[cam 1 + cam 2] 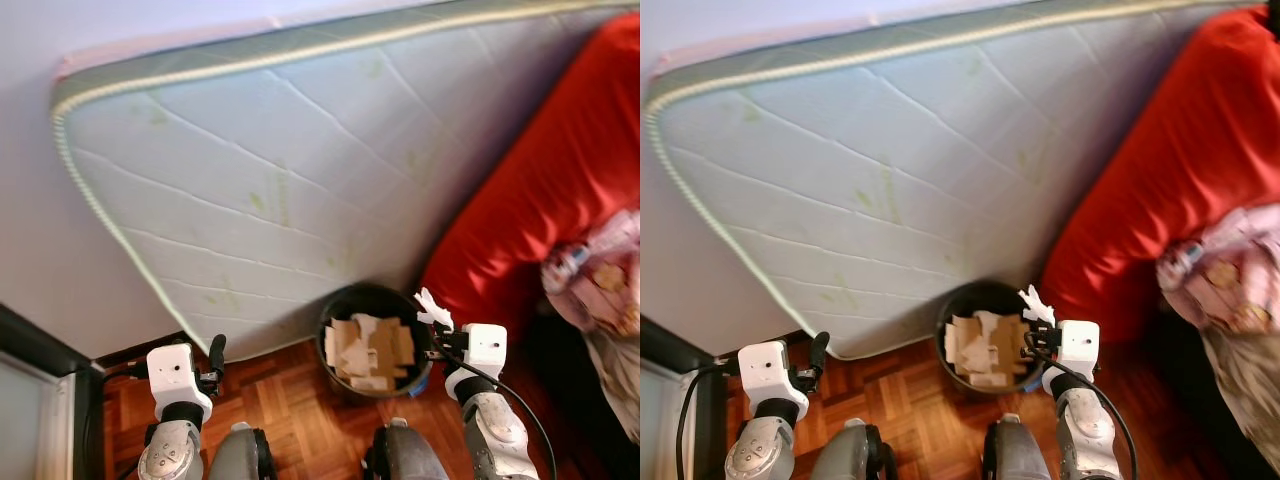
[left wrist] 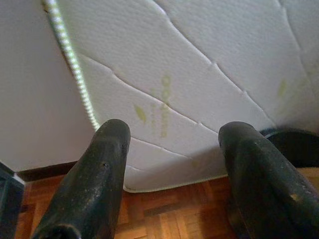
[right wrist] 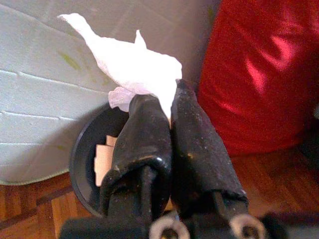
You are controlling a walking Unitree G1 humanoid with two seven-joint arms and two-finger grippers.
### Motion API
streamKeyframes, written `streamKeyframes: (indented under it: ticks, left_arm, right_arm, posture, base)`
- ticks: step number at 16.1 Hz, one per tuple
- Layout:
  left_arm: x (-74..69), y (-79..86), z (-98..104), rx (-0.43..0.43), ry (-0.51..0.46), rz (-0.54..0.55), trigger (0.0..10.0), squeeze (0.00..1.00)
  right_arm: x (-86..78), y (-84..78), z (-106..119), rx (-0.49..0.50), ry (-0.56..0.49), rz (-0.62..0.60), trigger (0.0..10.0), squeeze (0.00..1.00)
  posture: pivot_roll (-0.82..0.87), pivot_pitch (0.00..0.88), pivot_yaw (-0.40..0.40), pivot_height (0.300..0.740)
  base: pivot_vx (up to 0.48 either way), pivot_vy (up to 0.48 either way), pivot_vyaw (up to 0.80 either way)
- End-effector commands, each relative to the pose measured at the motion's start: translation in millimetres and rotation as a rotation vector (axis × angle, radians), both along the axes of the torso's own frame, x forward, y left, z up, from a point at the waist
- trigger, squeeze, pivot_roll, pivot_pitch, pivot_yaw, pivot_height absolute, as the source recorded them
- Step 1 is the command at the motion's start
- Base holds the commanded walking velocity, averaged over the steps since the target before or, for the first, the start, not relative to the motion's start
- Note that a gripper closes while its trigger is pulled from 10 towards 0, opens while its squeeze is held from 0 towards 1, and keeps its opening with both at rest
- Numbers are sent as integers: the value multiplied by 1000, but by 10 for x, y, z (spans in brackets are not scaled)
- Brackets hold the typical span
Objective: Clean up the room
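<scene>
While the left gripper point(image 2: 172, 164) hangs with fingers spread, the right gripper point(image 3: 167, 107) pinches a white tissue point(image 3: 132, 64) beside the black bin point(image 1: 372, 340).

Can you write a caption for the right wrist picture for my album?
Right gripper pinching a white tissue above the black bin.

Bright daylight all round, and the mattress point(image 1: 300, 180) looks a bit washed out. Head views are soft, maybe motion blur. Glossy glare on the red cushion point(image 3: 259, 74).
</scene>
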State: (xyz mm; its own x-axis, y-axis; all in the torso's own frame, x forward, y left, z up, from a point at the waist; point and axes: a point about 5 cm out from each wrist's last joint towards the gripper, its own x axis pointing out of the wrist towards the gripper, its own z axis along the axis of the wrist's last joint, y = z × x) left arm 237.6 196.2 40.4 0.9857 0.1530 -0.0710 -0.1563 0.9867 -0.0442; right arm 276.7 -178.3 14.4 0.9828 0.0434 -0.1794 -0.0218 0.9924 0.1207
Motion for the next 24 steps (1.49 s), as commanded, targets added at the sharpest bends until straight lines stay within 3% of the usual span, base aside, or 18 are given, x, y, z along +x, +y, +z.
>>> streamKeyframes:
  ticks: [1, 22, 24]
  left_arm:
    - [-32, -2, -53, -12, 30, 3, 10000, 0]
    - [-4, -23, -63, -17, 38, 0, 10000, 0]
    - [4, -26, -63, -17, 39, -3, 10000, 0]
  right_arm:
    - [-30, -1, -44, 0, 22, 1, 10000, 0]
    - [-3, 63, -44, -3, 25, 32, 10000, 0]
    - [21, 81, 6, -23, -10, 51, 10000, 0]
  posture:
    - [-110, 201, -4, 647]
    - [-106, 197, -4, 647]
    - [-107, 197, -3, 647]
  base:
    - [0, 0, 0]
    - [0, 0, 0]
    - [0, 0, 800]
